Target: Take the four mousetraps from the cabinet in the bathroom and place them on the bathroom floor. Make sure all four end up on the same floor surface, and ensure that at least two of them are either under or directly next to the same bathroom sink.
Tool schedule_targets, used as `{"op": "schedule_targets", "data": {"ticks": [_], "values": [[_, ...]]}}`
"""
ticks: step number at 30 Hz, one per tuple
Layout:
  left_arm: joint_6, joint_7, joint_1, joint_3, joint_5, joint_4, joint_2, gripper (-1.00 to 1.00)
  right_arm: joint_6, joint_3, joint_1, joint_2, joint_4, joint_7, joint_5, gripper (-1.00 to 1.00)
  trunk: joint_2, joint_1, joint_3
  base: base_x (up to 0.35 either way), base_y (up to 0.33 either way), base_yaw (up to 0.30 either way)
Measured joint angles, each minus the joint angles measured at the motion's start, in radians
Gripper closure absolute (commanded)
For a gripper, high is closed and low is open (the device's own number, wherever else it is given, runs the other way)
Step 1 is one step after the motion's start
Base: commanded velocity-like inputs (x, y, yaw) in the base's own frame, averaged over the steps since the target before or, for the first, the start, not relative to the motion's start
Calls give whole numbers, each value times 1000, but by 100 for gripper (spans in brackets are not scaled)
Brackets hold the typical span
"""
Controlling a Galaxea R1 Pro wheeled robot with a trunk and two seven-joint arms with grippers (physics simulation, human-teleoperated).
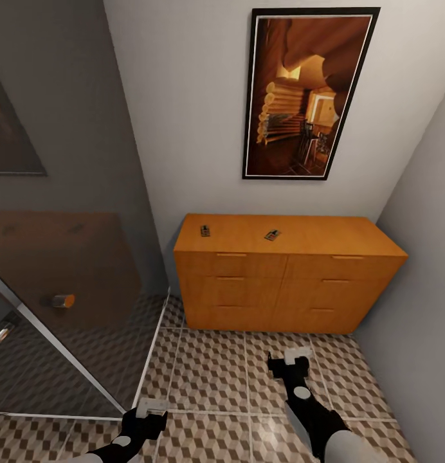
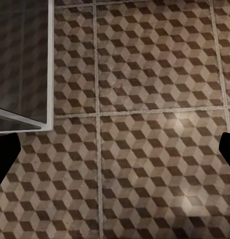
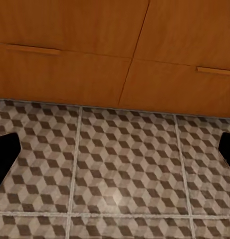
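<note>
Since the two mousetraps (image 1: 205, 230) (image 1: 272, 235) we can see lie flat on the cabinet (image 1: 287, 276) top at frame centre, we judge them light, stiff and fiddly, best pinched across the board edges. Our left gripper (image 1: 150, 411) and right gripper (image 1: 290, 361) hang spread wide and empty over the bathroom floor (image 1: 209, 376). Head view alone shows the traps; the right wrist view shows the drawer fronts (image 3: 70, 64) close.

Two mousetraps (image 1: 205, 230) (image 1: 272, 235) on one cabinet (image 1: 287, 276), six drawer handles visible, one framed picture (image 1: 309, 93), two grippers (image 1: 145, 411) (image 1: 293, 360)
</note>
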Motion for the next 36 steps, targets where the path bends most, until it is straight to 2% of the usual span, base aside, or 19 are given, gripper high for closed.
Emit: {"op": "schedule_targets", "data": {"ticks": [4, 5, 12, 13, 15, 17, 19, 22, 27, 30, 33, 36], "values": [[0, 0, 0, 0, 0, 0, 0, -100, 131, 2, 0, 0, -132, -2, 16, -100, 0, 0, 0, 0, 0, 0], [0, 0, 0, 0, 0, 0, 1, -100, 190, 3, 0, 1, -195, -3, 23, -100, 0, 0, 0, 0, 0, 0], [0, 0, 0, 0, 0, 0, 1, -100, 367, 4, -1, 3, -398, -4, 47, -100, 0, 0, 0, 0, 0, 0], [0, 0, 0, 0, 0, 0, 1, -100, 412, 4, -2, 5, -444, -5, 54, -100, 0, 0, 0, 0, 0, 0], [0, 0, 0, 0, 0, 0, 1, -100, 454, 4, -3, 7, -486, -5, 60, -100, 0, 0, 0, 0, 0, 0], [0, 0, 0, 0, 0, 0, 1, -100, 542, 5, -21, 16, -541, -5, 76, -100, 0, 0, 0, 0, 0, 0], [0, 0, 0, 0, 0, 0, 1, -100, 572, 5, -44, 28, -552, -6, 84, -100, 0, 0, 0, 0, 0, 0], [0, 0, 0, 0, 1, 0, 1, -100, 635, 5, -125, 65, -563, -7, 104, -100, 0, 0, 0, 0, 0, 0], [0, 0, 0, 0, 1, 0, 1, -100, 723, 5, -269, 105, -560, -7, 113, -100, 0, 0, 0, 0, 0, 0], [0, 0, 0, 0, 0, 0, 1, -100, 762, 5, -356, 106, -531, -5, 113, -100, 0, 0, 0, 0, 0, 0], [0, 0, 0, 0, 1, 0, 1, -100, 786, 5, -477, 106, -448, -3, 113, -100, 0, 0, 0, 0, 0, 0], [0, 0, 0, 0, 1, 0, 1, -100, 792, 5, -557, 106, -381, -3, 110, -100, 0, 0, 0, 0, 0, 0]]}}
